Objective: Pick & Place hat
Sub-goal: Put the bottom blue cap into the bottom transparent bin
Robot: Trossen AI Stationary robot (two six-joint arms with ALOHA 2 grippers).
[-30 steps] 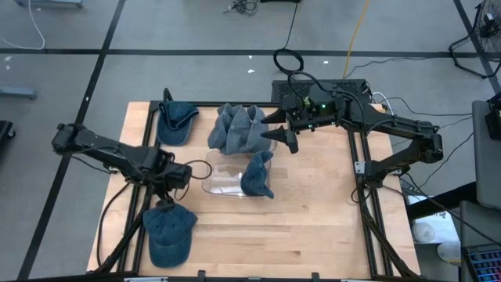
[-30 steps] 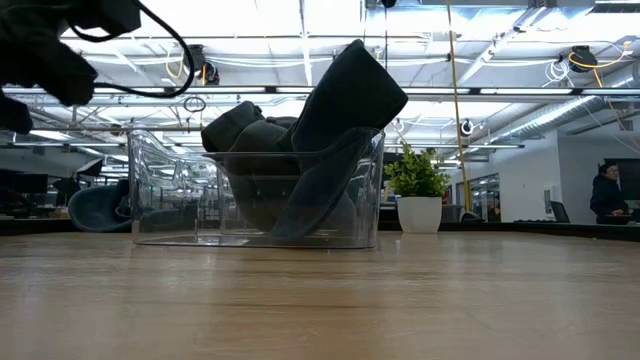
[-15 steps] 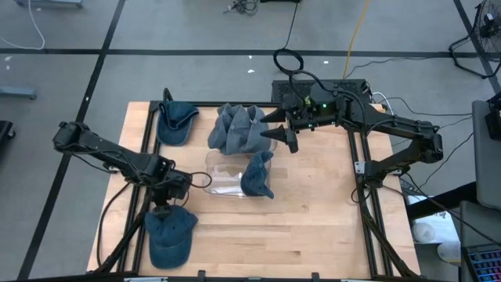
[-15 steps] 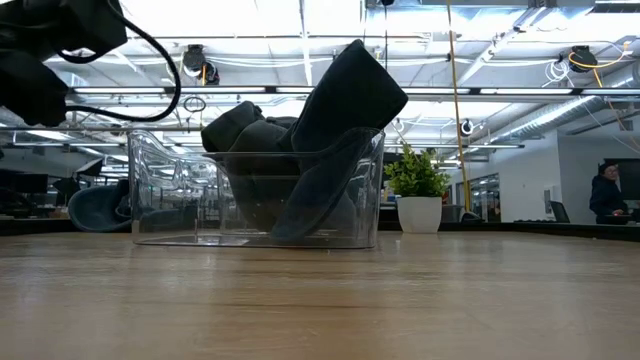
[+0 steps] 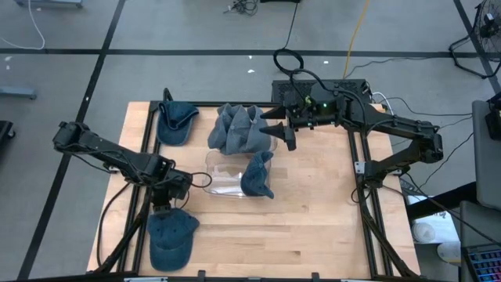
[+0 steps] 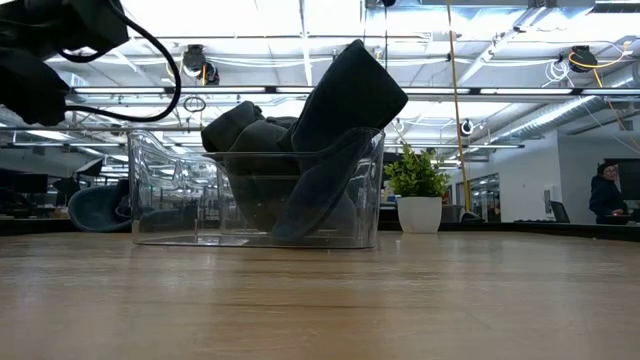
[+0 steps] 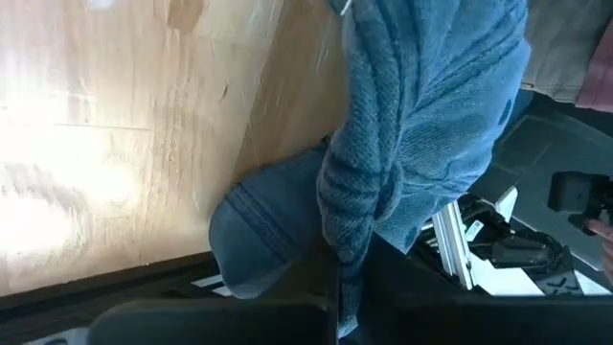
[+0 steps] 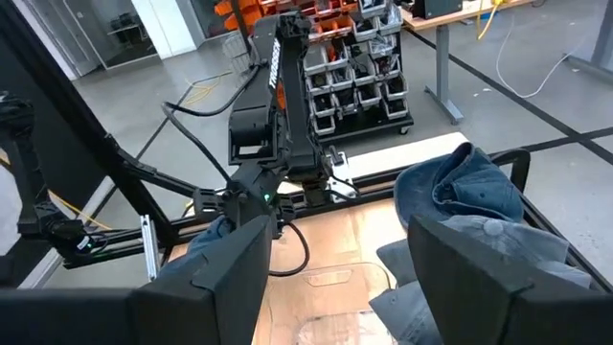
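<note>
One cap (image 5: 169, 240) sits near the table's (image 5: 313, 235) front-left edge; your left gripper (image 5: 166, 208), wide a second ago, has pinched its crown. Right gripper (image 5: 283, 133) hovers open, empty, by the heaped caps (image 5: 237, 128); bare wood right.

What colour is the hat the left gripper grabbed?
Blue, like denim. The hat shows best in the left wrist view, pinched in the left gripper.

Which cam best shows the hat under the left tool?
Left wrist view: the hat fills it, fabric bunched at the left tool. High view shows its whole outline. Low view misses it; right wrist view barely shows it.
</note>
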